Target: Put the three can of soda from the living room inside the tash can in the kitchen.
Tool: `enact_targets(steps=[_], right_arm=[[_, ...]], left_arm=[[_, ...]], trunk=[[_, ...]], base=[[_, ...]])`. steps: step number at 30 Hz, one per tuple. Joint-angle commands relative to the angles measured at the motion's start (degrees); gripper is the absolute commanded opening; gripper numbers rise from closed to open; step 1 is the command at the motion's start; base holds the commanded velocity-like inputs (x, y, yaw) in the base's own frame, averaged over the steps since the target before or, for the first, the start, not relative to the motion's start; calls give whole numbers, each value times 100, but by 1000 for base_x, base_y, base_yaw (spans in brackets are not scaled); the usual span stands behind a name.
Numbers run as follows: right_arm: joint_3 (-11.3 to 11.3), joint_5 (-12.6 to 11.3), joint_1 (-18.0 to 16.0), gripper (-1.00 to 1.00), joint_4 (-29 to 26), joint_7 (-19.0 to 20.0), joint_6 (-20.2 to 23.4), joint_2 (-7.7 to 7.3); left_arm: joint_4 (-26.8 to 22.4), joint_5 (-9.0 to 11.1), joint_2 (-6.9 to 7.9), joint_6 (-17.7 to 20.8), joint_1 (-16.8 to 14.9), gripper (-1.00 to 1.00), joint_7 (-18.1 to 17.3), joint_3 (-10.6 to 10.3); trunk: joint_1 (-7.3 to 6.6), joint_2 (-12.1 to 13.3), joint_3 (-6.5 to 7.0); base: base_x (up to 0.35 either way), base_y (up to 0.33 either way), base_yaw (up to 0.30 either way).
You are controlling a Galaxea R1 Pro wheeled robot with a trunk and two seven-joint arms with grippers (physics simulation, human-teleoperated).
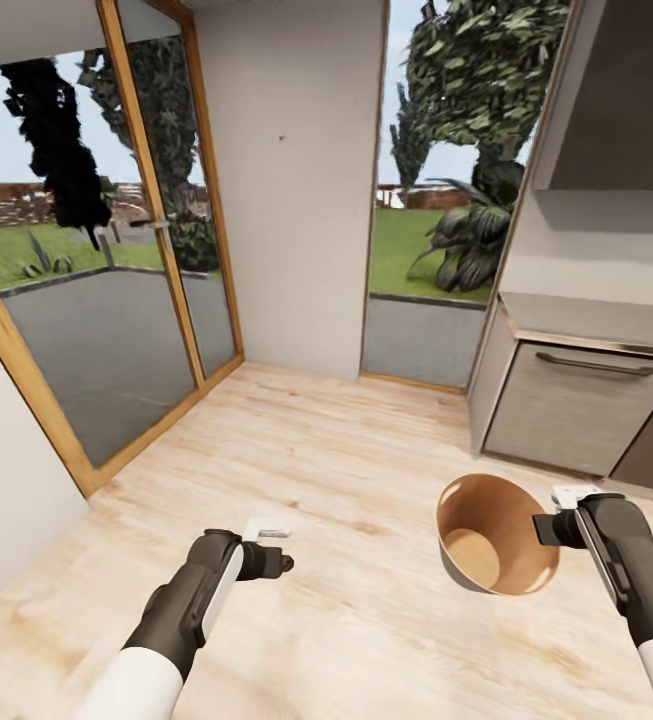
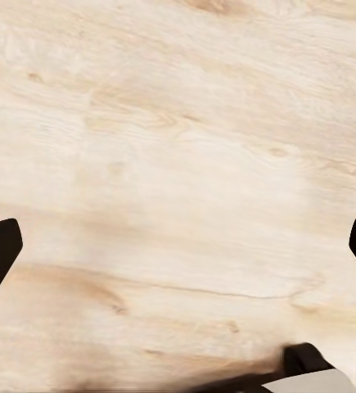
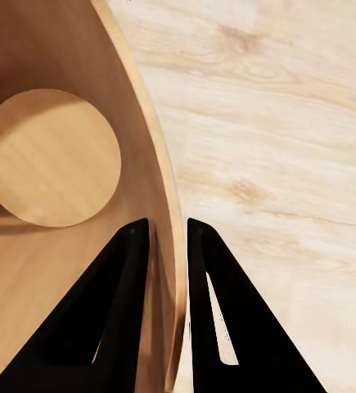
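Trash can (image 1: 496,540) gripped by the rim in right pincer (image 3: 168,233), empty inside; left pincer (image 2: 178,246) wide open, holding nothing. No sodas binned yet.

trash can (image 1: 496,535): 1 | hands: 2 | drawer (image 1: 576,405): 1 | glass door (image 1: 96,300): 1

Pale wood floor (image 1: 346,450) across room. Glass door (image 1: 86,300) with wood frame at left, metal handle (image 1: 151,224) on it. Grey wall (image 1: 291,180) in middle. Window (image 1: 446,170) right of wall, lawn and leafy plants outside. Grey drawer (image 1: 576,410) with bar handle at right, counter (image 1: 596,320) above it, dark cabinet (image 1: 626,90) higher up.
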Motion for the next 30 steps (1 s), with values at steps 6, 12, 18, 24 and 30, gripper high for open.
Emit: enact_targets(steps=[6, 12, 18, 24, 30], right_arm=[[-15, -45, -3, -100, -1, 28, 6, -7], [-14, 184, -3, -100, -1, 33, 6, 3], [-6, 259, -3, -100, -1, 29, 6, 11], [3, 277, -3, -100, -1, 29, 6, 15], [6, 279, -3, -100, -1, 28, 6, 15]], left_arm=[[8, 0, 9, 5, 0, 100, 124, 0], [10, 10, 12, 31, 0, 100, 173, 0], [10, 16, 9, 41, 0, 100, 181, 0], [11, 18, 1, 43, 0, 100, 183, 0], [7, 18, 0, 44, 0, 100, 183, 0]], trunk=[[0, 0, 1], [0, 0, 1], [0, 0, 1], [0, 0, 1], [0, 0, 1]], base=[[-141, -299, 289], [-166, -296, 289], [-203, -289, 289], [-212, -287, 289], [-214, -262, 289]])
